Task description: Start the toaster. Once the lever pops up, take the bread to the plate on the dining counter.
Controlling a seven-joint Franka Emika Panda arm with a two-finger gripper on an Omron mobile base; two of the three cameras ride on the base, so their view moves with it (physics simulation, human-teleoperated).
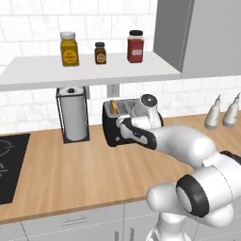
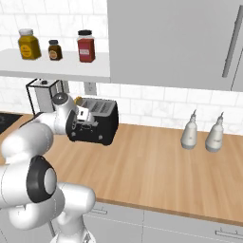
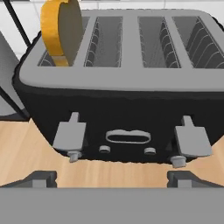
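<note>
The black toaster (image 3: 127,105) with its grey slotted top stands on the wood counter by the tiled wall, also seen as the toaster (image 1: 113,123) and the toaster (image 2: 100,124). The bread (image 3: 61,30) stands upright in the leftmost slot, sticking well out; the bread (image 1: 113,106) shows as an orange bit. Two grey levers, left (image 3: 70,135) and right (image 3: 192,141), sit on the front. My gripper (image 3: 112,178) is open, level with the toaster's front and just short of it, holding nothing. The plate and the dining counter are out of view.
A paper towel holder (image 1: 73,117) stands left of the toaster. Two pale bottles (image 1: 212,115) are at the right by the wall. A shelf (image 1: 89,70) with three jars hangs above. A black cooktop (image 1: 9,164) lies at the far left.
</note>
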